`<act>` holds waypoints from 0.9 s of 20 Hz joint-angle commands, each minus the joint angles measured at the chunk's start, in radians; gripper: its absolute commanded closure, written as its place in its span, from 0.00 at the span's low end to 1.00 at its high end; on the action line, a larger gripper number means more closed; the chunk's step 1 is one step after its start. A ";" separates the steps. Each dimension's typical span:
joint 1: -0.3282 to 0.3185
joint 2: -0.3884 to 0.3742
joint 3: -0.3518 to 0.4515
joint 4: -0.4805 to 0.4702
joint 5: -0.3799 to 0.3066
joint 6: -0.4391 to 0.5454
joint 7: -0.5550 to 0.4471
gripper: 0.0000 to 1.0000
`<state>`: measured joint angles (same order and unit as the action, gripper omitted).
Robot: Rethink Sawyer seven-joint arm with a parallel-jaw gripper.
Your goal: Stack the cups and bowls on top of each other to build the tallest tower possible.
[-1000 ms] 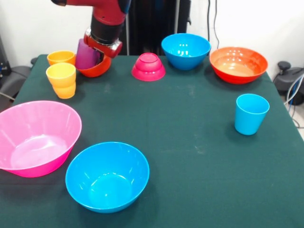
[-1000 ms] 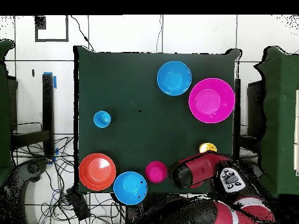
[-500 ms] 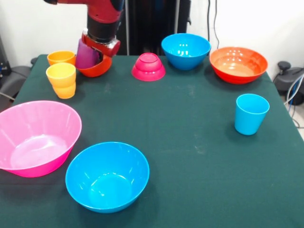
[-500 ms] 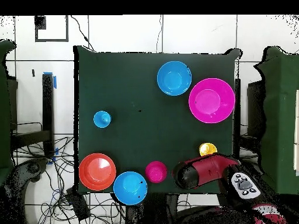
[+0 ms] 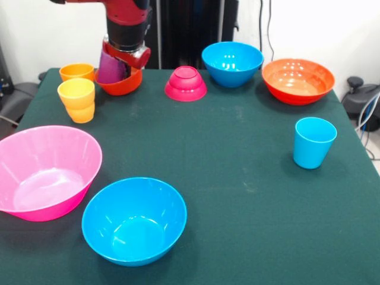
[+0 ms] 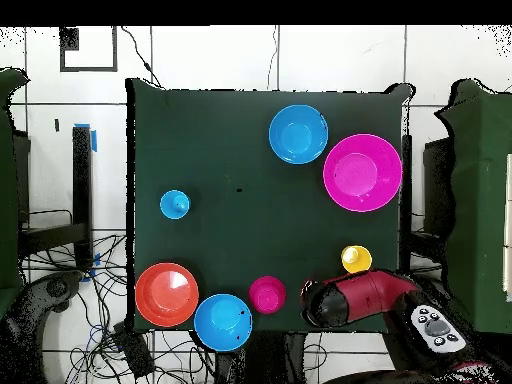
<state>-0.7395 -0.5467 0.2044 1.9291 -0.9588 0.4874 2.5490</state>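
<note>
1. At the desk's (image 5: 237,178) far left corner: gripper (image 5: 122,56) over the purple cup (image 5: 110,68), which sits tilted in the small orange-red bowl (image 5: 122,84).
2. Jaws: cannot tell whether clenched or released.
3. Orange cup (image 5: 76,72) and yellow-orange cup (image 5: 77,100) just left.

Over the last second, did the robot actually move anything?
Hardly. The arm's end turned a little, and the purple cup and small orange-red bowl under it stayed almost in place. In the overhead view the arm drew back, uncovering the yellow-orange cup. The other bowls and the light blue cup stayed put.
</note>
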 commanded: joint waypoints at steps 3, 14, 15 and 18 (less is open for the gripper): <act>-0.012 0.313 0.207 0.154 0.005 -0.100 -0.198 1.00; -0.002 0.274 0.207 0.194 -0.026 -0.171 -0.124 1.00; 0.010 0.260 0.197 0.200 -0.029 -0.185 -0.102 1.00; 0.074 0.194 0.148 0.229 -0.035 -0.230 -0.009 1.00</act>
<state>-0.7675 -0.5451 0.2480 1.9775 -0.9596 0.4603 2.5490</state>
